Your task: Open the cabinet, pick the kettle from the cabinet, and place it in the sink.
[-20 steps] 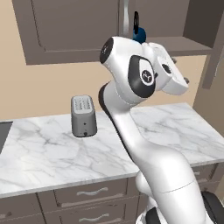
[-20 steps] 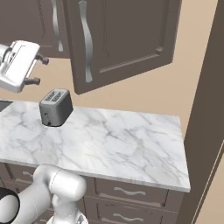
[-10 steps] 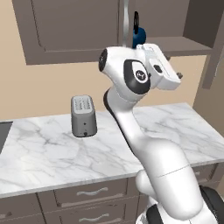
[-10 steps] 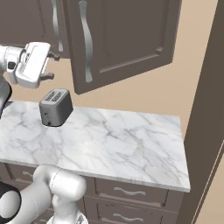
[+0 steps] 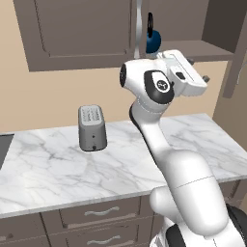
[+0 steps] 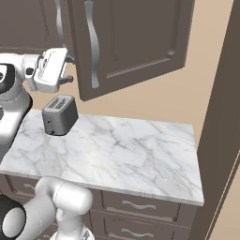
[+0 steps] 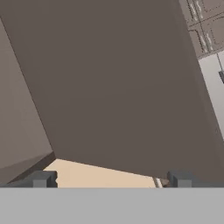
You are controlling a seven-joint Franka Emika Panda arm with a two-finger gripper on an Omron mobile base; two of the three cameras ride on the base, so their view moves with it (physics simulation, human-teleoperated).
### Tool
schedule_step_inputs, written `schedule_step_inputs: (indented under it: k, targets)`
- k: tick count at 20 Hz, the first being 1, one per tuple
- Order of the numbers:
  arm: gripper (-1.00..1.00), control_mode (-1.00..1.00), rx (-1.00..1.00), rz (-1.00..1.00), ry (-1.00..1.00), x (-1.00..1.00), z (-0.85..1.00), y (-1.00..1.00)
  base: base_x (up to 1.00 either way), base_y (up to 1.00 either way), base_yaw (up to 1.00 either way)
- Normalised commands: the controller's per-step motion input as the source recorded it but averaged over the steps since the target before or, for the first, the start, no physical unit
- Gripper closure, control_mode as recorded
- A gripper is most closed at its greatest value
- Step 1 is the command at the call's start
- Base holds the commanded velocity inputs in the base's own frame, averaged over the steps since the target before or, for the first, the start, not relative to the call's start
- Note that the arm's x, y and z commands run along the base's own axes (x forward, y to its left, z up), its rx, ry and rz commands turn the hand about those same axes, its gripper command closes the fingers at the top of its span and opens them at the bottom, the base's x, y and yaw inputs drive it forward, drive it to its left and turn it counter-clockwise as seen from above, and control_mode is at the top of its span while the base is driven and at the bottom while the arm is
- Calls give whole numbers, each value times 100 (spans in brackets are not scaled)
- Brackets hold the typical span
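1 kettle, 1 toaster, 1 pincer.

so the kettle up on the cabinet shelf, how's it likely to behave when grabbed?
The kettle looks small, round and rigid, so probably light, stiff. Its smooth curved body may slip between fingers; the black arched handle seems the safer hold. A push could rock or tip it. The gripper looks open, holding nothing.

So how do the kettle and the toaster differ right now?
The kettle is round and dark blue, while the toaster is boxy and grey. The kettle sits up on the open cabinet shelf; the toaster stands lower, on the marble counter. Neither is held by the gripper.
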Motion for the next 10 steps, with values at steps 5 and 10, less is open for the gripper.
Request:
schedule_step_inputs:
  k: [5, 10]
  targets:
    - [-100, -100, 0, 0, 4, -7, 0, -39, 0, 0, 0]
    - [-100, -100, 6, 0, 4, -9, 0, -43, 0, 0, 0]
